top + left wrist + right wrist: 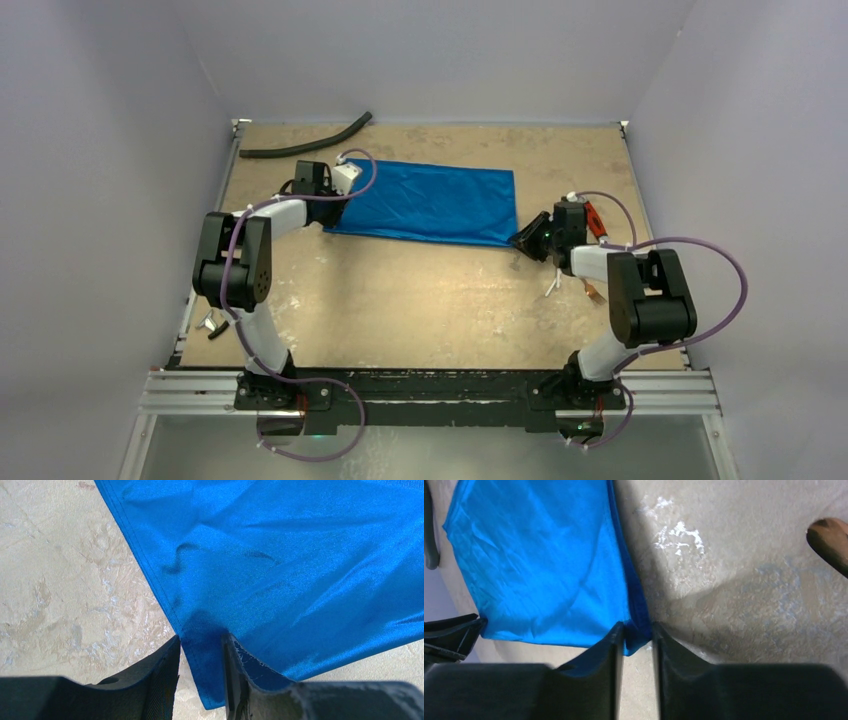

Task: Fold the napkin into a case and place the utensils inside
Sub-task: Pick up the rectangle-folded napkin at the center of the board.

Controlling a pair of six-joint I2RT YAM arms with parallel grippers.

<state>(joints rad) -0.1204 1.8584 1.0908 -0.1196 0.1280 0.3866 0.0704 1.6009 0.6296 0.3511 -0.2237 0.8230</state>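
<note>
While the napkin (430, 203) lies flat on the worktop (400, 300), the left gripper (200, 642) is clamped on its near left corner, and the right gripper (639, 630) is clamped on its near right corner.

Napkin (425, 203) on table (430, 300) (toward the far side), hose (305, 148) behind its left end.

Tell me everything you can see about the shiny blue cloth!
The bright royal-blue cloth napkin is thin, shiny and slightly wrinkled. It lies flat as a long rectangle on the tan table, towards the far side. A corner at its left end sits between the black fingers of the left hand, its near right corner between those of the right hand. Whether they pinch it is unclear. Nothing lies on it.
</note>
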